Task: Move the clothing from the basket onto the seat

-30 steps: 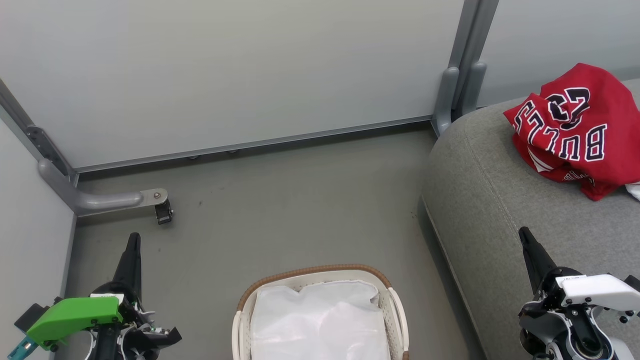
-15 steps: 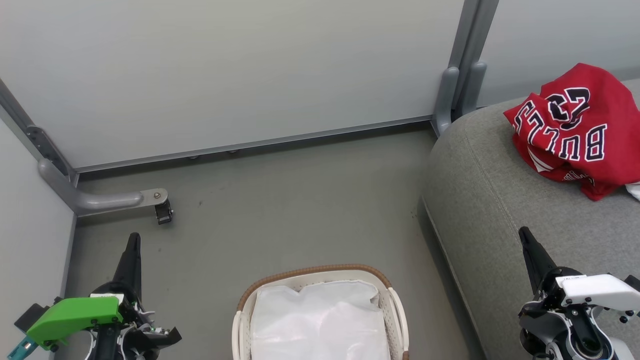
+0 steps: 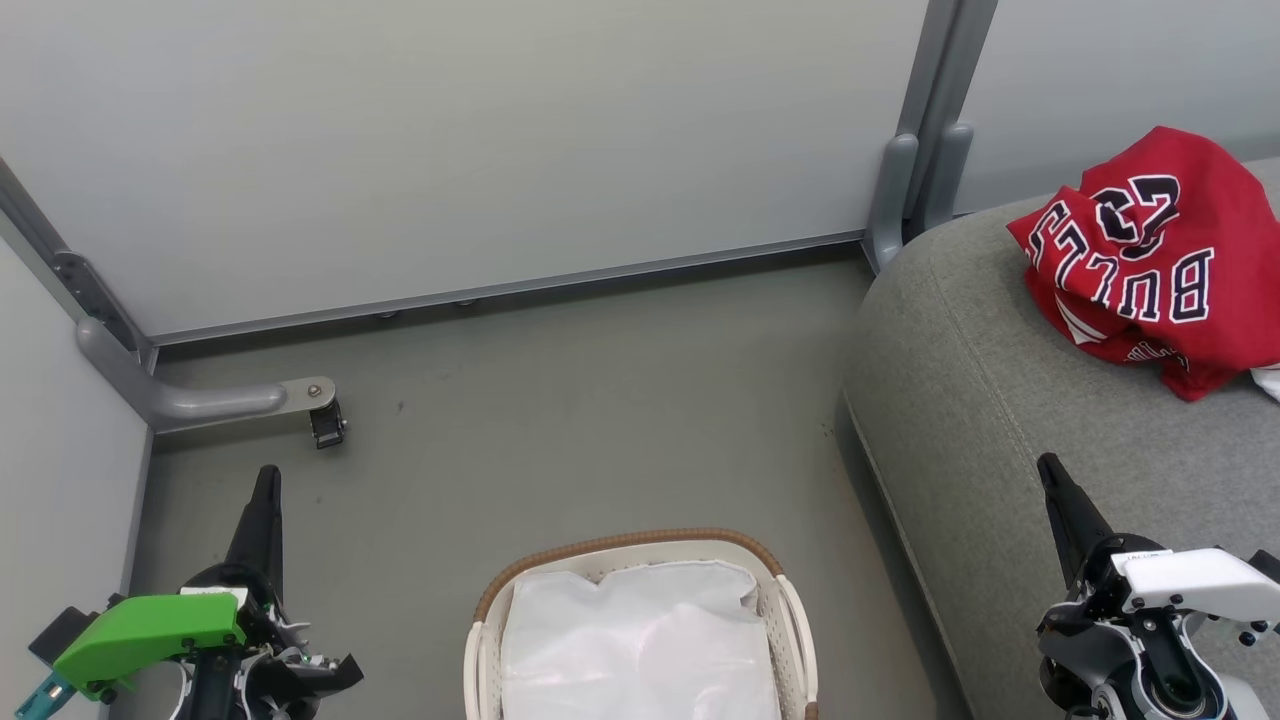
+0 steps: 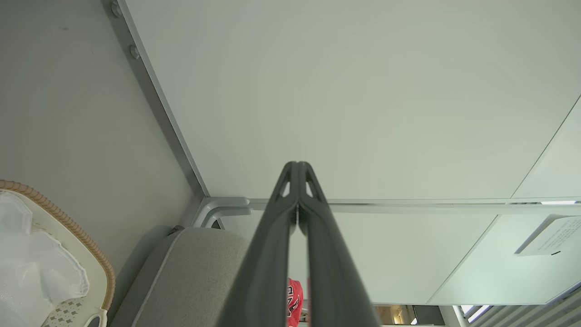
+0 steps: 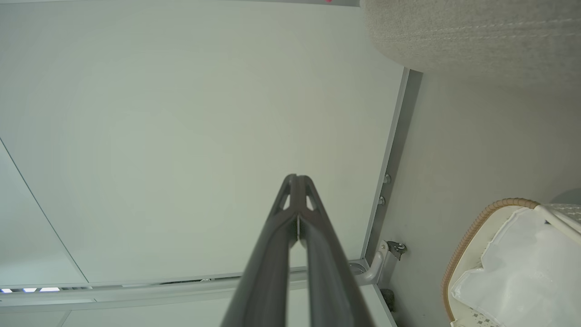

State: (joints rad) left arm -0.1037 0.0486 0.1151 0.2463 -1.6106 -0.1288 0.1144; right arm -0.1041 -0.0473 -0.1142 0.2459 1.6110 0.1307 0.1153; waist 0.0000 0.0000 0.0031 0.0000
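Observation:
A crumpled red jersey, the clothing [image 3: 1160,255], lies on the grey seat [image 3: 980,420] at the upper right, its "BULLS 23" lettering upside down; a sliver of the clothing [image 4: 294,305] shows behind my left fingers. The white basket [image 3: 790,610] with a brown woven rim stands on the floor at bottom centre, holding a plain white liner sheet [image 3: 635,640]. My left gripper [image 3: 266,480] is shut and empty at the lower left, left of the basket. My right gripper [image 3: 1048,468] is shut and empty over the seat's front part. Both wrist views show tips pressed together.
A pale partition wall [image 3: 480,150] runs across the back, with a grey post [image 3: 925,130] beside the seat. A grey bracket with a small caster [image 3: 325,420] sits on the floor at the left. Bare grey floor [image 3: 600,420] lies between basket and wall.

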